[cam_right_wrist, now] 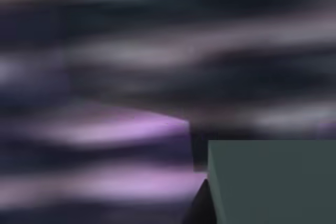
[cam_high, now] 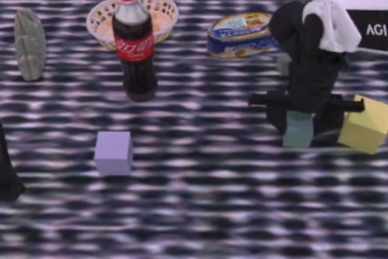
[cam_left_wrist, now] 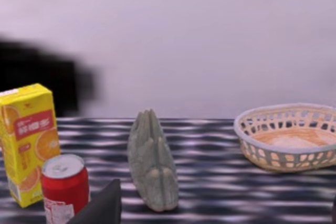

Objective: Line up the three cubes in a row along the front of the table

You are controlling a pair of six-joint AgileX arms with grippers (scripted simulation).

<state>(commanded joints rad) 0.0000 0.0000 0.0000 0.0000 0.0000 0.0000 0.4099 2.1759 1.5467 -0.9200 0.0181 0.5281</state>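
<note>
The right gripper hangs over the table's right side, fingers pinched on the teal cube, just beside the yellow cube; the lavender cube sits left of centre, left arm parked at the left edge

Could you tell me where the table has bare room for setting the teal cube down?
Free: the whole front strip below the lavender cube, and the middle between it and the right gripper at the teal cube. Crowded: the back, with bottle, basket and tin.
</note>
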